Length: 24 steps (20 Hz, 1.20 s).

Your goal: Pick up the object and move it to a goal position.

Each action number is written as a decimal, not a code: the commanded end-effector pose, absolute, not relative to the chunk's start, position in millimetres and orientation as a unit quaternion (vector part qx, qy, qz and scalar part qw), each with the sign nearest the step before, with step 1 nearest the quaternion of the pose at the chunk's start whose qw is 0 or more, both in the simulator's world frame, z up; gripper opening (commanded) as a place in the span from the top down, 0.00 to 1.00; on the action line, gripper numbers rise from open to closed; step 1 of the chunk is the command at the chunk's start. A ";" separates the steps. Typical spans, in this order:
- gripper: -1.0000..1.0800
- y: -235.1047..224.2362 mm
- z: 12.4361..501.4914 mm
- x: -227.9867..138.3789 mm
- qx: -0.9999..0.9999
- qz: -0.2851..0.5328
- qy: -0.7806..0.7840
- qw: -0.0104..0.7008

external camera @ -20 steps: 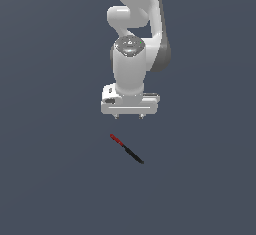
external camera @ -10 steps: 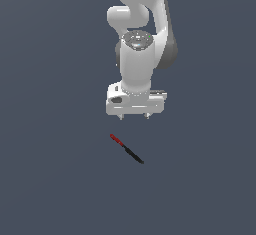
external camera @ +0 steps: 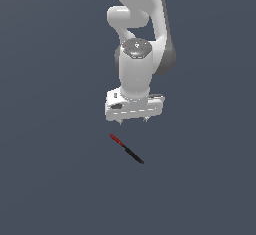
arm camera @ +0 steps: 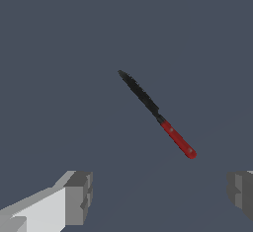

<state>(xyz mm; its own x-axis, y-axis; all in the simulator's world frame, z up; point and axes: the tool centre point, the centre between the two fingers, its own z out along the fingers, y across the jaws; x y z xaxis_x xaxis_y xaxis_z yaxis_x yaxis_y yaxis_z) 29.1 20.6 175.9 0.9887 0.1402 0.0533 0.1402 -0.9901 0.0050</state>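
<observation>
A white, jointed robot arm [external camera: 140,39] hangs over a plain, dark grey-blue desk [external camera: 55,179] and ends in a white, box-shaped tool [external camera: 133,121] with two short grey fingers pointing down. In the wrist view the two grey finger pads [arm camera: 79,197] stand well apart with bare desk between them, so the tool is spread wide and holds nothing.

The thin, short, pen-like stick [external camera: 126,149], mostly black with a red end, lies flat on the desk. In the exterior view it sits just below the tool, toward six o'clock from it, apart from the fingers. It runs slantwise, its red end pointing to about ten o'clock and its black tip to about four o'clock. The red end lies nearer the tool than the black tip does.

In the wrist view the stick [arm camera: 155,112] shows whole and unobstructed, clear of both finger pads, with its red end the part closer to them.
</observation>
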 end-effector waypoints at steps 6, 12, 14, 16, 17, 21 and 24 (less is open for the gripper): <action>0.04 14.2 151.6 41.9 0.989 0.020 0.147 0.005; 0.04 7.2 125.1 53.9 0.974 0.013 0.227 0.007; 0.04 4.8 116.0 57.5 0.967 0.010 0.253 0.006; 0.04 2.3 106.8 61.0 0.960 0.008 0.278 0.006; 0.04 1.1 102.2 62.6 0.957 0.007 0.291 0.006; 0.04 -3.4 85.7 68.0 0.942 0.004 0.335 0.004; 0.04 -6.1 75.8 70.9 0.933 0.002 0.361 0.003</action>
<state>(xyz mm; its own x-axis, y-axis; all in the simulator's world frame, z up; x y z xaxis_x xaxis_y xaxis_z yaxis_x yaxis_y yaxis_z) 69.1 -4.8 80.7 0.7597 0.6503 0.0032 0.6503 -0.7596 0.0086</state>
